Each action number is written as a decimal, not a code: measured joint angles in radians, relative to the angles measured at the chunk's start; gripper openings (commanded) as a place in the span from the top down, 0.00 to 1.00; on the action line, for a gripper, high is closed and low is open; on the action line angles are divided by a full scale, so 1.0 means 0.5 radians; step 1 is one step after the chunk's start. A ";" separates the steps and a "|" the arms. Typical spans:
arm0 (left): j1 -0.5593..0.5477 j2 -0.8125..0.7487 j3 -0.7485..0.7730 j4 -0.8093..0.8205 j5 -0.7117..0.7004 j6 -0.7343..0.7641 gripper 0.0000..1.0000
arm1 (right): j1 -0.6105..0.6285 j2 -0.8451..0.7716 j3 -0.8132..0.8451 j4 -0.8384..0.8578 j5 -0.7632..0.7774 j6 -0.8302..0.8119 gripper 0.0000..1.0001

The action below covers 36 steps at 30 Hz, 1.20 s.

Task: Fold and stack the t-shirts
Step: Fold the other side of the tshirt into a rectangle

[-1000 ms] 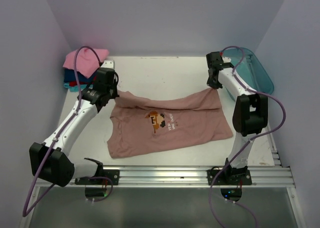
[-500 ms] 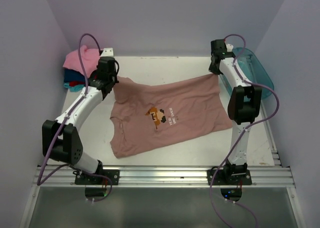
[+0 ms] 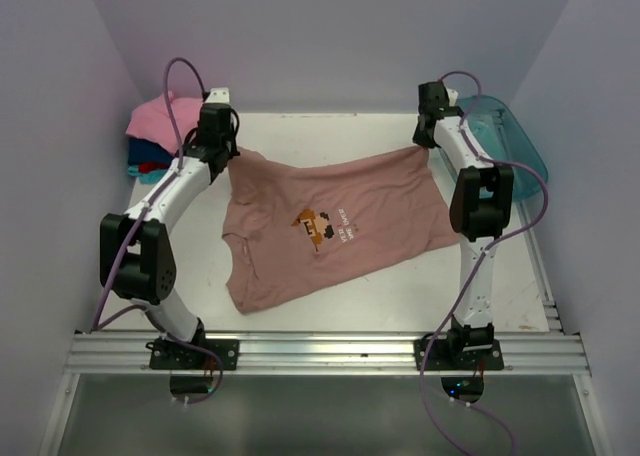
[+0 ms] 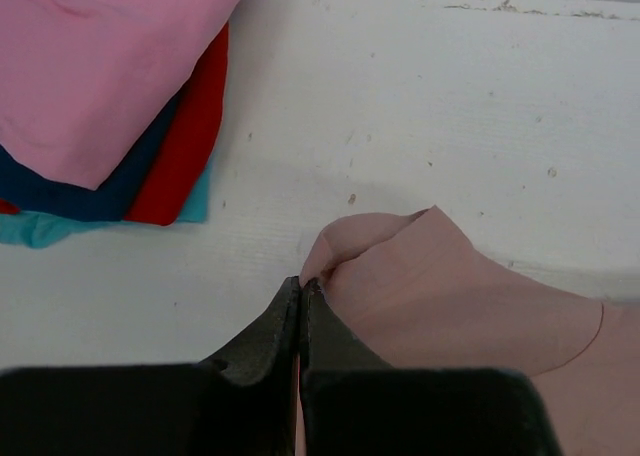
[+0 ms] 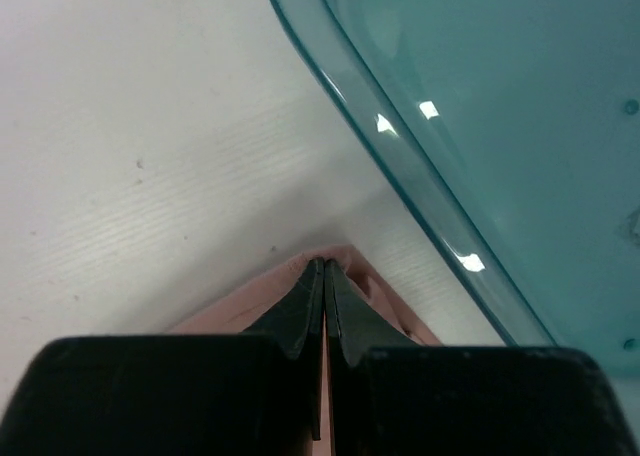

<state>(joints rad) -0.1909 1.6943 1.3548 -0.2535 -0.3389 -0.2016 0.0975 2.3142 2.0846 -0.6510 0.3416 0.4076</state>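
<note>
The dusty pink-brown t-shirt (image 3: 330, 226) lies spread across the table's middle, print side up, its far edge stretched between both arms. My left gripper (image 3: 232, 154) is shut on the far left corner of this shirt (image 4: 440, 296), its jaws pressed together on the fabric (image 4: 301, 281). At the far right corner my right gripper (image 3: 420, 144) is shut on the same shirt (image 5: 250, 306), pinching cloth at its tips (image 5: 324, 263). A pile of folded t-shirts (image 3: 158, 136), bright pink on top of blue, red and teal (image 4: 90, 86), sits at the far left.
A translucent teal tub (image 3: 505, 141) stands at the far right, its rim (image 5: 400, 176) close beside my right gripper. Grey walls enclose the table on three sides. A metal rail (image 3: 330, 351) runs along the near edge.
Both grippers have carried the shirt's far edge toward the back of the table, pulling the folded-over fabric flat.
</note>
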 measured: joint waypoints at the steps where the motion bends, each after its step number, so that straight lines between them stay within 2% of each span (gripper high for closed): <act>1: 0.000 -0.029 -0.015 -0.012 0.014 -0.011 1.00 | -0.002 -0.018 -0.066 0.014 0.001 -0.006 1.00; 7: -0.001 -0.475 -0.304 -0.153 0.093 -0.114 1.00 | -0.017 -0.161 -0.481 0.046 0.024 -0.025 1.00; 14: -0.079 -0.938 -0.615 -0.404 0.193 -0.278 1.00 | -0.026 -0.343 -0.763 0.074 0.061 -0.031 1.00; 23: -0.357 -1.104 -0.718 -0.722 0.224 -0.470 1.00 | -0.027 -0.555 -0.984 0.103 0.087 -0.017 1.00; 36: -0.371 -1.263 -0.777 -0.983 0.215 -0.603 1.00 | -0.028 -0.652 -1.128 0.078 0.152 0.001 1.00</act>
<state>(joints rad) -0.3763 1.0630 0.9661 -0.7448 -0.2314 -0.5034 0.0834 1.9881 1.5204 -0.6121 0.4175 0.4080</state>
